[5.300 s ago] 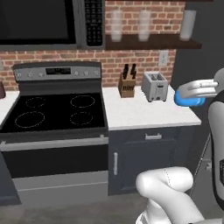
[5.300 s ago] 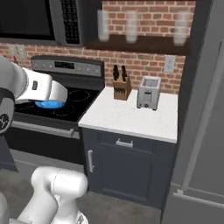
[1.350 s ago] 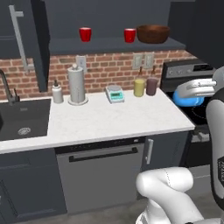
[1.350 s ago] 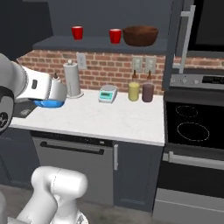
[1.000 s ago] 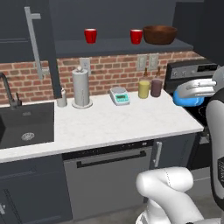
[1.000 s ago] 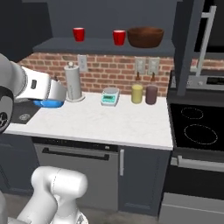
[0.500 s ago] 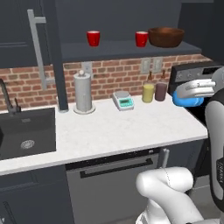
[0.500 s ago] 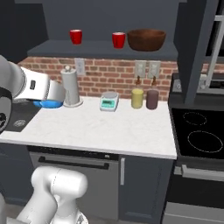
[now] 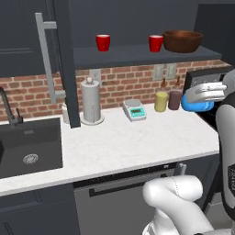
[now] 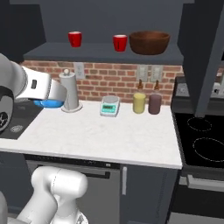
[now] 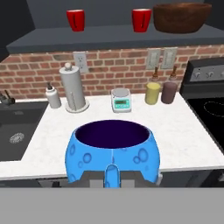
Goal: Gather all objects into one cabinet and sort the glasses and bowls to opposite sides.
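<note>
My gripper [image 11: 112, 175] is pinched tight on the near rim of the blue bowl [image 11: 113, 151], and I carry it upright in the air, its dark inside facing up. From the left base camera the bowl [image 9: 196, 104] sits clamped in my hand out at the right end of the counter [image 9: 133, 147], above its edge.

I take the shelf [image 11: 113, 41] over the brick wall as my mark. On it stand two red cups [image 11: 75, 19] [image 11: 141, 19], well apart, and the brown bowl [image 11: 179, 17] just right of the second cup. Below the shelf, on the counter against the wall, are a paper towel roll [image 11: 73, 89], a small scale [image 11: 121, 99], and a yellow jar [image 11: 152, 92] beside a dark jar [image 11: 168, 92]. The sink [image 9: 27, 147] lies under the shelf's left end, the stove [image 10: 201, 144] past its right end. Left of the shelf hangs the navy cabinet [image 9: 20, 41] with its long grey handle [image 9: 46, 55].
</note>
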Motion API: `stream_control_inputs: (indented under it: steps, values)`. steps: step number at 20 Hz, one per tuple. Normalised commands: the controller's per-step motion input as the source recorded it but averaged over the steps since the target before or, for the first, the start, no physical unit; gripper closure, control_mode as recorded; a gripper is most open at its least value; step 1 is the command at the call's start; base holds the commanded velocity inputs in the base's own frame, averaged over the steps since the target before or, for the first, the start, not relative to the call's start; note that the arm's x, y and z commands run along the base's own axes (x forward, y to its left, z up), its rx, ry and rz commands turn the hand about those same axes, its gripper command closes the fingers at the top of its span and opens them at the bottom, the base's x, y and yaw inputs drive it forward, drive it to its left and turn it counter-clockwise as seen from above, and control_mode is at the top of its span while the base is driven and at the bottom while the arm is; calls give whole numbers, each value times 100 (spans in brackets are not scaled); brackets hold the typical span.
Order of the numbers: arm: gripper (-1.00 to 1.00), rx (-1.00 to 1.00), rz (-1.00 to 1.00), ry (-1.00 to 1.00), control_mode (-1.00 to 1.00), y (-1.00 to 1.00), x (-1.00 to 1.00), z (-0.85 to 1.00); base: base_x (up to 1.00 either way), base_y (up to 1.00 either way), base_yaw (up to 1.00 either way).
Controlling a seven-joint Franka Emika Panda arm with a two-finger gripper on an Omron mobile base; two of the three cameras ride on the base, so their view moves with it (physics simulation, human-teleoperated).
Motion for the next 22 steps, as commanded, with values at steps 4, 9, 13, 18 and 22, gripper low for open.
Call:
stream_control_inputs:
  steps: [4, 9, 13, 18, 22]
  values:
    - [100, 0, 0, 0, 100, 0, 0, 0, 12, 53, 0]
    - [100, 0, 0, 0, 100, 0, 0, 0, 23, 49, 1]
    - [100, 0, 0, 0, 100, 0, 0, 0, 36, 40, 1]
    - [100, 0, 0, 0, 100, 0, 0, 0, 34, 17, 4]
    - [100, 0, 0, 0, 100, 0, 0, 0, 30, 0, 8]
